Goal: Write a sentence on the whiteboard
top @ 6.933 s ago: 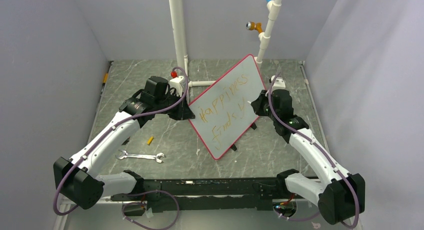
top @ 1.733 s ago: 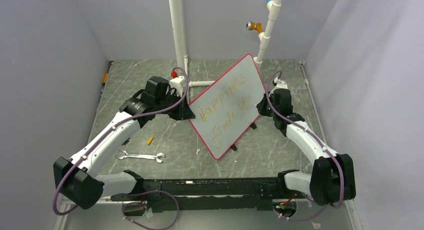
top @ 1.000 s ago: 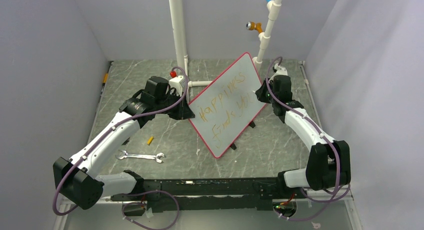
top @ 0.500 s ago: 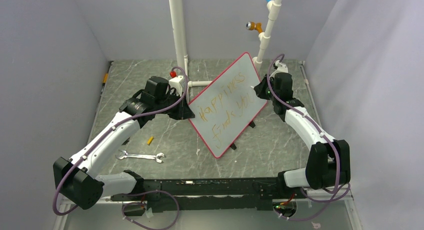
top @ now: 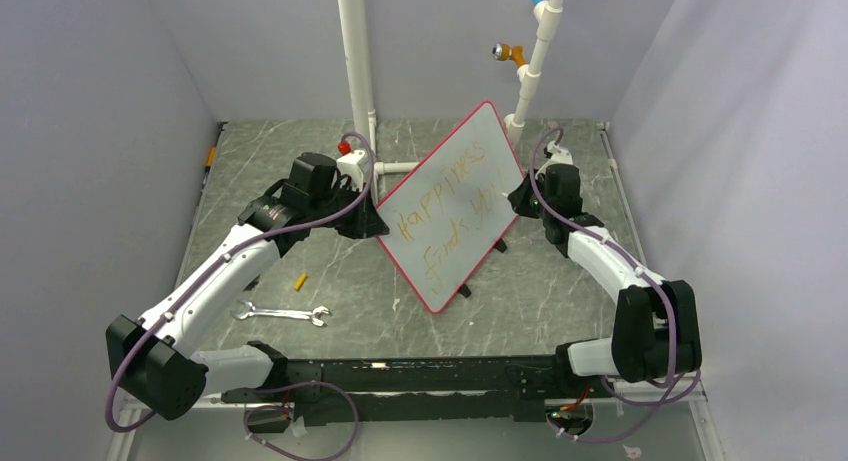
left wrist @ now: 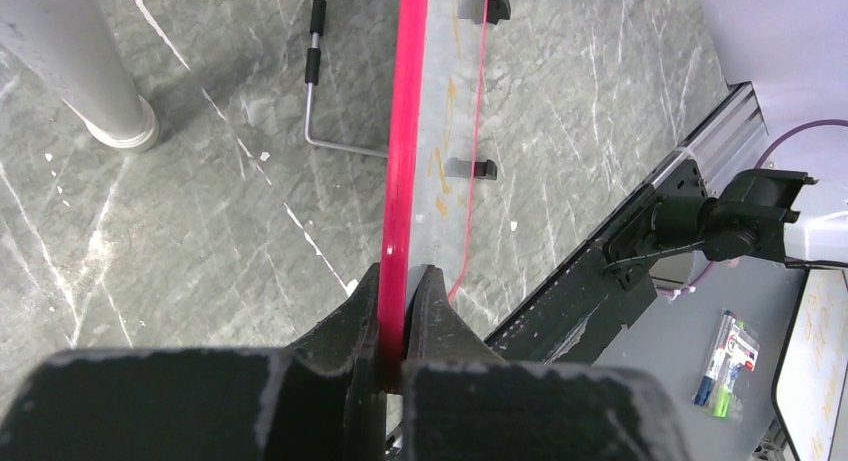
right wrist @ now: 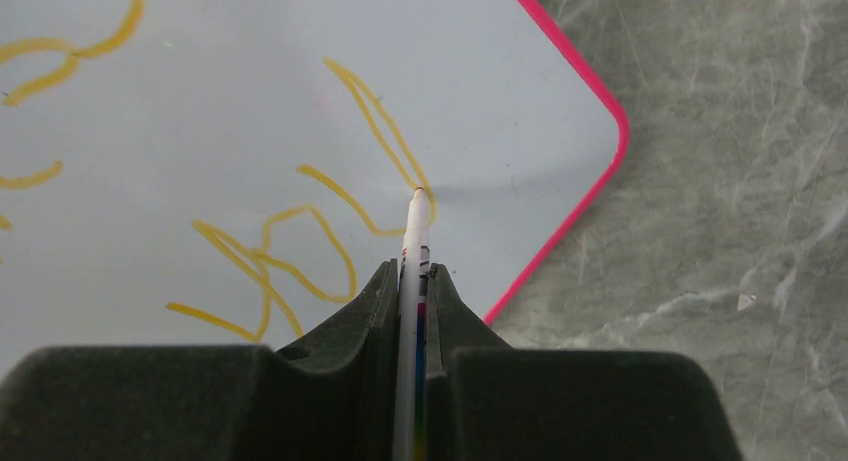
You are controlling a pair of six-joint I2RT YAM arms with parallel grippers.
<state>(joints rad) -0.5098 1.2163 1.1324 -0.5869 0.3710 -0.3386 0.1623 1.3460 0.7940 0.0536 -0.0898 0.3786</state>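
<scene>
- left arm (top: 215, 271) and right arm (top: 610, 266) are both white shells with chunky black joints; pretty clean look
- a thin purple cable (top: 109, 396) loops along each one, base to wrist; it hangs loose near the bases
- left gripper (left wrist: 400, 281) and right gripper (right wrist: 415, 276) have matte black fingers, scuffed grey at the edges, tapering to narrow tips

the whiteboard (top: 482, 136) carries the sentence (top: 450, 191) "happiness finds you" in orange handwriting.
</scene>
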